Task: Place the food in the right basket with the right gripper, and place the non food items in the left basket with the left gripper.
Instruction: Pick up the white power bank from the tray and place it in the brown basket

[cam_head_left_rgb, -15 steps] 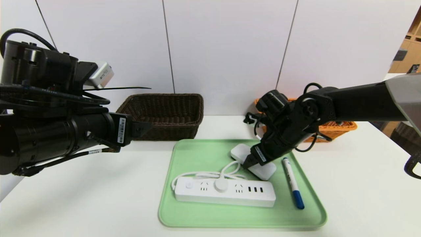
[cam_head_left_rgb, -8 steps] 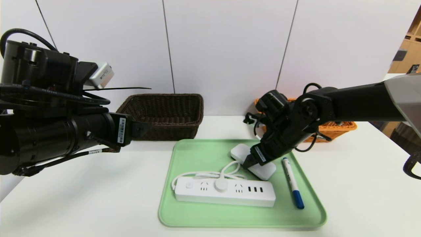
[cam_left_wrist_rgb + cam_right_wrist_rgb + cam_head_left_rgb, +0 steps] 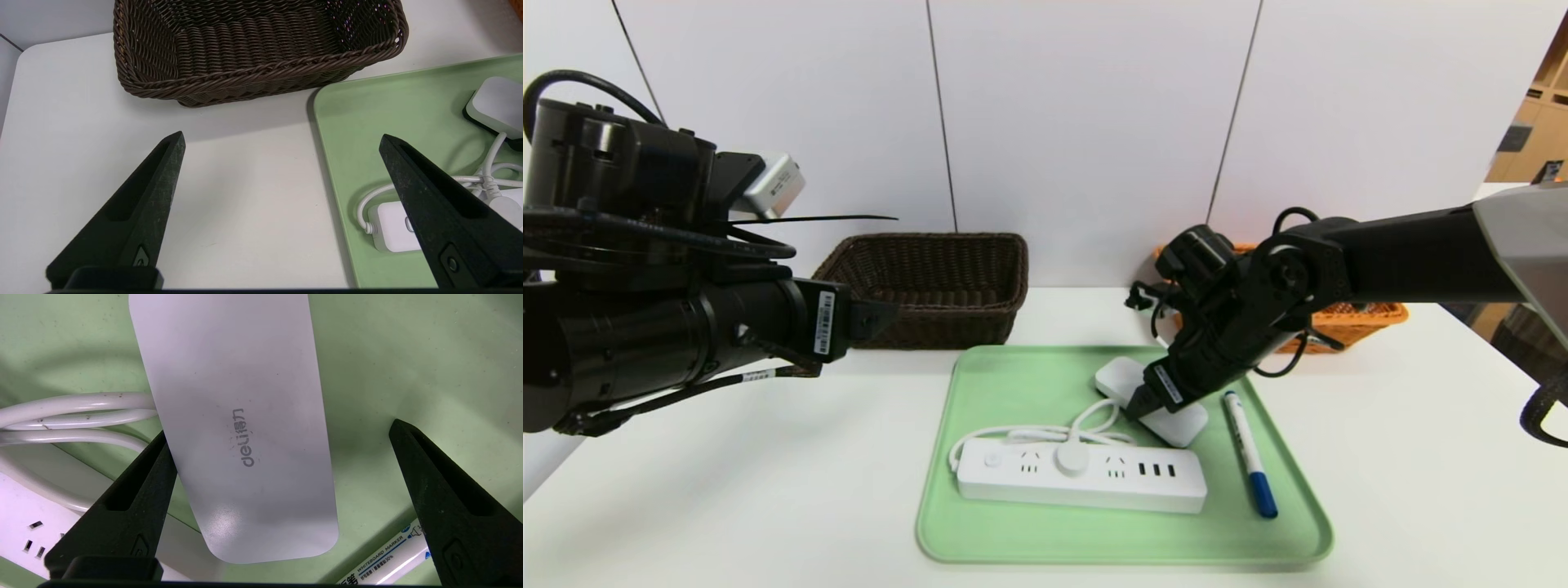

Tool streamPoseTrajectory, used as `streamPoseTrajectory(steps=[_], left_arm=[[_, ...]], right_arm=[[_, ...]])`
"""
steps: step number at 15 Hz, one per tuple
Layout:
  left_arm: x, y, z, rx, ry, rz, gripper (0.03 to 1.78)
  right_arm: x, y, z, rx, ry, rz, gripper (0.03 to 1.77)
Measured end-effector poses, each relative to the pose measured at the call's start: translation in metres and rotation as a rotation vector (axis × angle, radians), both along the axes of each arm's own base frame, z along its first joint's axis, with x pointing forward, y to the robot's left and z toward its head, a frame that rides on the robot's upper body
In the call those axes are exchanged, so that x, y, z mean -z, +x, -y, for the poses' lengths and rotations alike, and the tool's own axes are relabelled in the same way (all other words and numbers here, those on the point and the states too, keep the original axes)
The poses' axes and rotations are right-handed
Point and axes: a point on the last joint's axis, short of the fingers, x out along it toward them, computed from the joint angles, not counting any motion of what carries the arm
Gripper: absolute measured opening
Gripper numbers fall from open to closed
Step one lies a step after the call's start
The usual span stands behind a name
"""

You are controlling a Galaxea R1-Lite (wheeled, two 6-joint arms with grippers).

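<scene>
My right gripper (image 3: 1141, 406) hangs wide open over the flat white device (image 3: 1152, 402) on the green tray (image 3: 1013, 531). It looks light, stiff and slick; I'd pinch its long edges. My left gripper (image 3: 282, 141) waits open near the dark basket (image 3: 931, 282).

White counter (image 3: 727, 490), smooth, evenly lit. Behind it, pale panelled wall (image 3: 1086, 122) with thin dark vertical seams. Wooden shelving (image 3: 1539, 106) at far right edge.
</scene>
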Motion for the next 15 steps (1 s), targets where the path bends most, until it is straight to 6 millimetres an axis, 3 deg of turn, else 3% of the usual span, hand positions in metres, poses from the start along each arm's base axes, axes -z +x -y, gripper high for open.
streamPoseTrajectory(steps=[15], left_arm=[[0.001, 0.0009, 0.0002, 0.002, 0.0, -0.005, 1.69]], right_arm=[[0.0097, 0.0031, -0.0039, -0.004, -0.01, -0.016, 1.7]])
